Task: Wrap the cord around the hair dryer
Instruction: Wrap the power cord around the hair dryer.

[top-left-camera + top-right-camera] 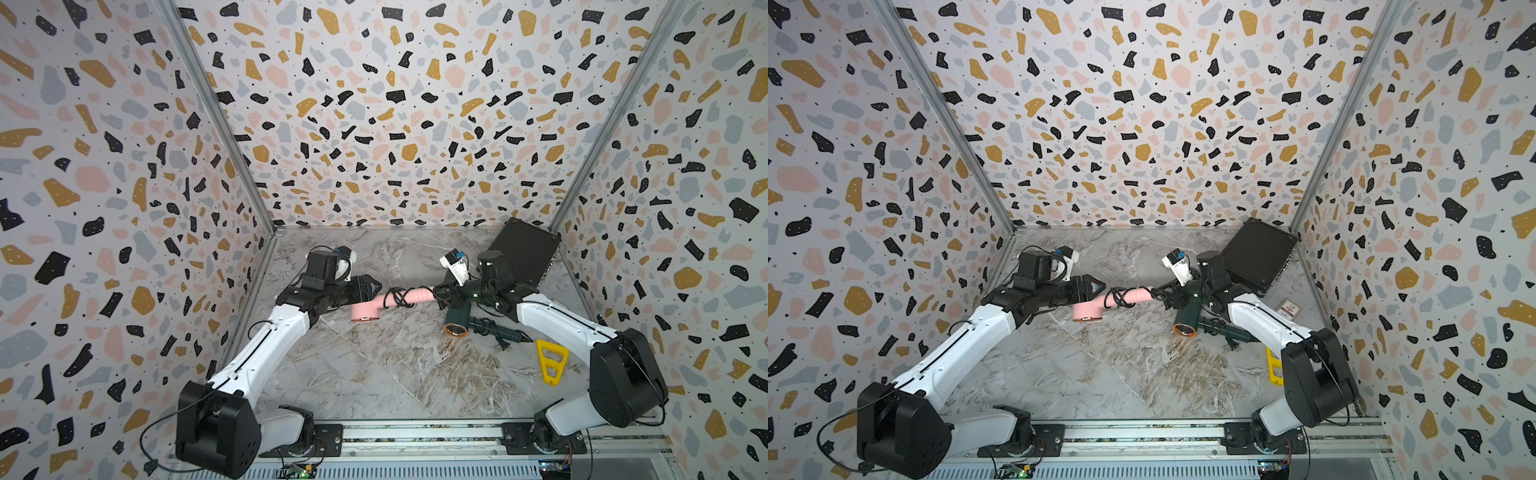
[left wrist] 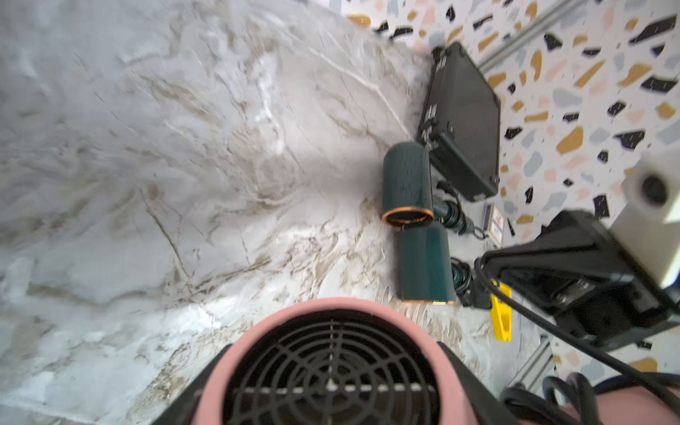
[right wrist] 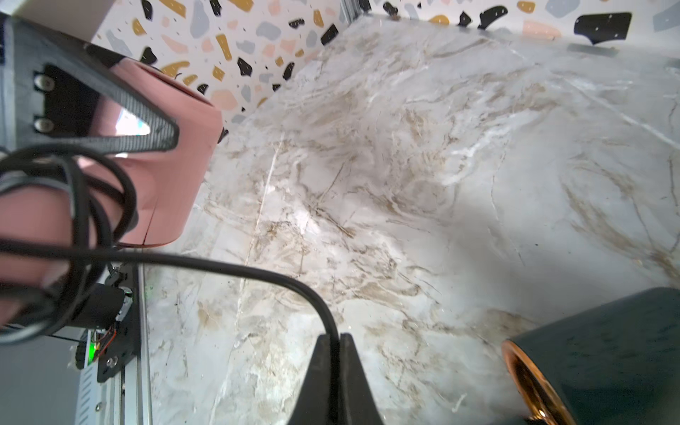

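Left gripper (image 1: 375, 289) clamped on the head of the pink hair dryer (image 1: 365, 311), mid-frame in both top views. Right gripper (image 3: 339, 340) jaws closed, pinching the cord (image 3: 235, 265). Cord loops sit around the dryer's handle. Green dryer (image 1: 456, 322) lies right of centre.

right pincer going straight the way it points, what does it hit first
Likely the marble table: in the right wrist view the right pincer, shut on the cord, aims past the pink hair dryer. Both top views make it look lined up with the handle, so it may clip that first.
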Robot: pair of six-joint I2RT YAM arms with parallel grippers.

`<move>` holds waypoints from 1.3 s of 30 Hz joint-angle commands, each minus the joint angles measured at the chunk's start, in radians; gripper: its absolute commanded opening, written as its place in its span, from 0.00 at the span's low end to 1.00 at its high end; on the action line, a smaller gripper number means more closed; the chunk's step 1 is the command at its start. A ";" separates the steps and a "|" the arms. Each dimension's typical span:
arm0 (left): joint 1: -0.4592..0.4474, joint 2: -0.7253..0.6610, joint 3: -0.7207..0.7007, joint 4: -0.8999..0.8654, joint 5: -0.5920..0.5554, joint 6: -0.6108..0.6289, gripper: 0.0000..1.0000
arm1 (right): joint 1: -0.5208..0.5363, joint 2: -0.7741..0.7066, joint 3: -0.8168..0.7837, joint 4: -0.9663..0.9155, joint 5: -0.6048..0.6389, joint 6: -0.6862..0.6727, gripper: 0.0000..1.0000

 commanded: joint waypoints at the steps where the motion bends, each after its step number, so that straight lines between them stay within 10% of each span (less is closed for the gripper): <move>1: -0.009 -0.024 -0.019 0.234 -0.062 -0.229 0.00 | 0.004 -0.032 -0.082 0.309 -0.051 0.138 0.00; 8: -0.088 -0.031 -0.114 0.301 -0.299 -0.383 0.00 | 0.039 -0.037 -0.221 0.620 -0.032 0.278 0.00; 18: -0.136 -0.049 -0.149 0.170 -0.614 -0.277 0.00 | 0.141 -0.001 -0.279 0.799 0.061 0.336 0.00; 28: -0.172 0.068 -0.083 0.011 -0.828 -0.031 0.00 | 0.195 -0.081 -0.089 0.256 0.174 0.228 0.00; 39: -0.189 0.161 0.108 -0.343 -0.585 0.312 0.00 | 0.181 -0.060 0.303 -0.610 0.295 -0.208 0.00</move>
